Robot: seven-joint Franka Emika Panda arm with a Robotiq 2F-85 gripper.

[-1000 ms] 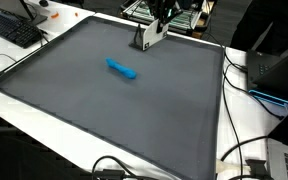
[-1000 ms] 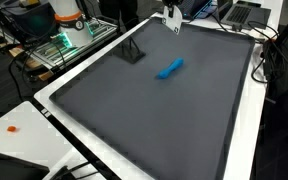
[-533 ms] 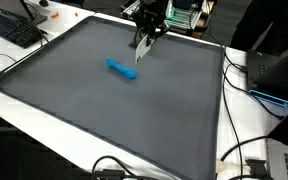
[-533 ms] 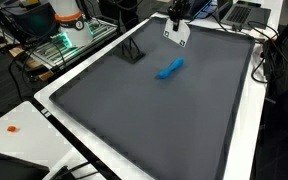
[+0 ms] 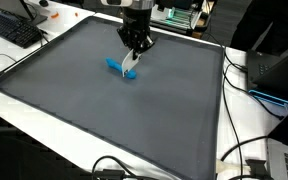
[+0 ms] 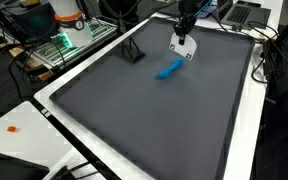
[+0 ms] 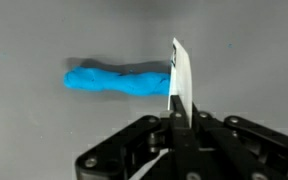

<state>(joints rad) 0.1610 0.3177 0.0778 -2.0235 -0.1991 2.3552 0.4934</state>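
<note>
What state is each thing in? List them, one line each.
gripper: shut on the card, above the mat.
card: white, held on edge, at one end of the blue roll; contact unclear.
blue roll: lying flat on the mat, not gripped.
mat: grey, lying flat.

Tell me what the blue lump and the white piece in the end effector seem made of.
The blue lump: probably soft modelling clay or foam; matte, lumpy, uneven surface. The white piece: likely thin card or plastic; flat, straight-edged, seen edge-on, so uncertain.
</note>
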